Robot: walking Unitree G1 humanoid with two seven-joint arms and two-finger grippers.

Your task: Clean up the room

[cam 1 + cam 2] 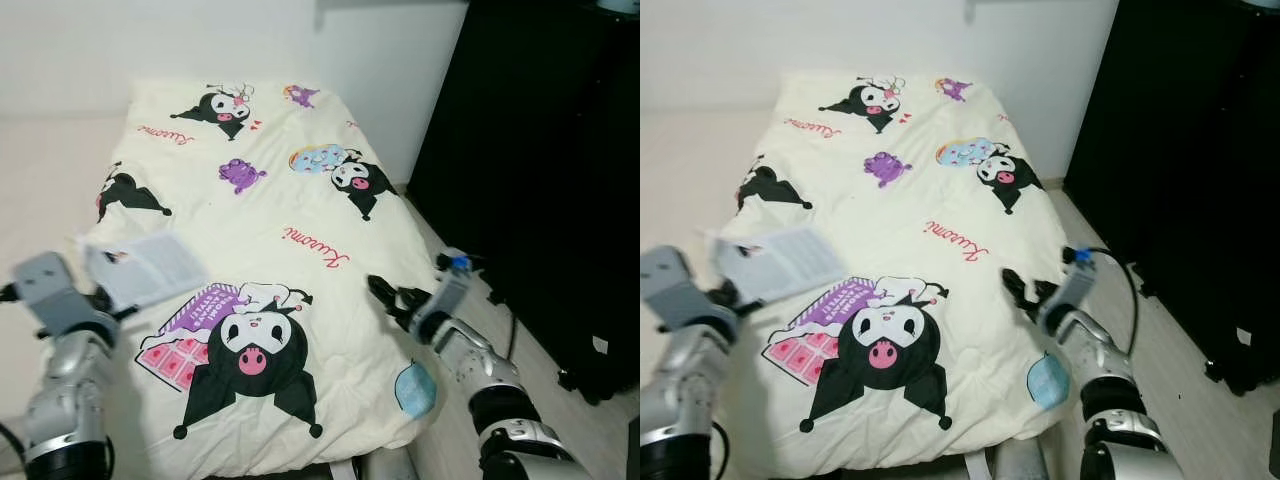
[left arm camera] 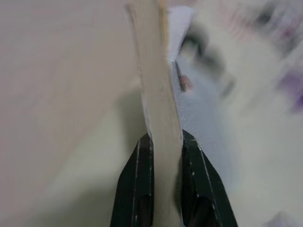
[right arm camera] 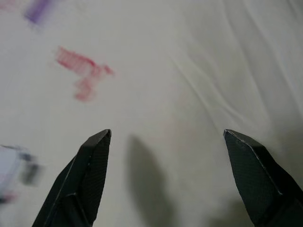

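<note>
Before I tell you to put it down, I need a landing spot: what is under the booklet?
The cartoon-print blanket lies under the booklet, gripped in the left gripper. The patch directly beneath is covered.

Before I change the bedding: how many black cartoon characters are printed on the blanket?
4: one at the blanket's far end, one at its left edge, one right of centre, one large near the front. Folds may hide more.

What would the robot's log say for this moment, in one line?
left gripper: shut on booklet | right gripper: open, above bedspread | blue print: bed's edge
</note>
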